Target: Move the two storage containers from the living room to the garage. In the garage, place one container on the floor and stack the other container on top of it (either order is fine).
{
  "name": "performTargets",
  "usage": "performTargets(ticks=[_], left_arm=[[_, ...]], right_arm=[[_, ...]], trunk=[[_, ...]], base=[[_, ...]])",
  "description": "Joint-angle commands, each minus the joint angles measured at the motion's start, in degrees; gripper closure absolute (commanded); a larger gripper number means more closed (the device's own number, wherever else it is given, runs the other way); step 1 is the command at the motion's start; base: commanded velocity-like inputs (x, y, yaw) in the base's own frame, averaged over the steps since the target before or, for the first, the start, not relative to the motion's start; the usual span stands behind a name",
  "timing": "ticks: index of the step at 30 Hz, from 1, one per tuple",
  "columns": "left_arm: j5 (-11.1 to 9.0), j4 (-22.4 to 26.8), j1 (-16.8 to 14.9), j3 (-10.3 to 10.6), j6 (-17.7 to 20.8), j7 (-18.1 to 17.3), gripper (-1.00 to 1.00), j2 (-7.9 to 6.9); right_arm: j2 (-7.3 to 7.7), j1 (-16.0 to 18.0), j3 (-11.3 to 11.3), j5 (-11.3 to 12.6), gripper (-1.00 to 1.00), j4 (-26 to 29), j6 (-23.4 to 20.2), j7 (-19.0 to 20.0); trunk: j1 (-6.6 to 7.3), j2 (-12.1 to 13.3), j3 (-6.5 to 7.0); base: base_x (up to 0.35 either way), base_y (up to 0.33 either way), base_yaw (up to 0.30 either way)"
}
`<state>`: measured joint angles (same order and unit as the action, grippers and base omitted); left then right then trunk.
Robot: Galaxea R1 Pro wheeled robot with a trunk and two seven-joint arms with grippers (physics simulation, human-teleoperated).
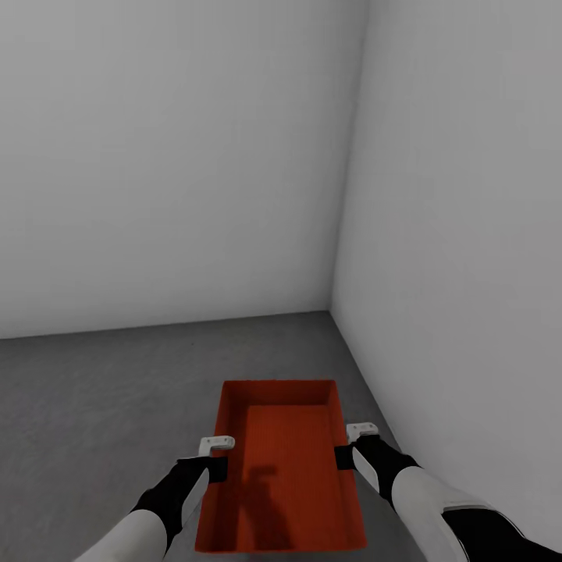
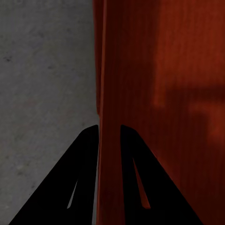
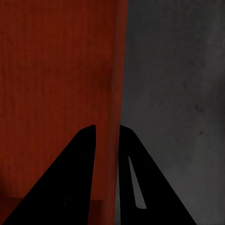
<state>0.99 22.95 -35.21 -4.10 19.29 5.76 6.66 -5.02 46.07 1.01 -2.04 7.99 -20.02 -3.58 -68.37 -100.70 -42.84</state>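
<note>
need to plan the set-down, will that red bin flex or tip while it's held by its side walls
Probably stiff: the storage container keeps straight walls with the left gripper and right gripper each pinching a long side. Likely light, being empty. The smooth thin rims could slip; tipping seems unlikely with matched grips.

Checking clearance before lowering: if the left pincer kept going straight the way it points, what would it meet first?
The left pincer straddles the bin wall, which runs on ahead between its fingers. To one side lies the grey floor; it would likely meet the bin first, though depth is unclear.

The storage container sits between both tools, above the floor, near a wall corner.
</note>
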Motion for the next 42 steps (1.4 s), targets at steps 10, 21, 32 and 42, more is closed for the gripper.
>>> performTargets(ticks=[10,21,32,42], left_arm=[[-1.62,-0.10,0.03,1.11,0.93,-0.47,1.00,-0.68],[-1.60,-0.10,0.04,1.11,0.93,-0.46,1.00,-0.68],[-1.60,-0.10,0.01,1.11,0.93,-0.48,1.00,-0.68],[-1.62,-0.10,0.01,1.11,0.93,-0.48,1.00,-0.68]], right_arm=[[0.01,0.07,3.30,1.17,1.00,0.28,-0.28,0.24],[0.01,0.07,3.30,1.17,1.00,0.28,-0.28,0.24],[0.01,0.05,3.30,1.17,1.00,0.28,-0.28,0.24],[0.01,0.06,3.30,1.17,1.00,0.29,-0.28,0.24]], trunk=[[-0.02,-0.02,-0.05],[-0.02,-0.02,-0.05],[-0.02,-0.02,-0.05],[-0.02,-0.02,-0.05]], base=[[0.206,0.071,0.000],[0.125,0.031,0.000],[0.273,0.001,0.000],[0.107,0.020,0.000]])
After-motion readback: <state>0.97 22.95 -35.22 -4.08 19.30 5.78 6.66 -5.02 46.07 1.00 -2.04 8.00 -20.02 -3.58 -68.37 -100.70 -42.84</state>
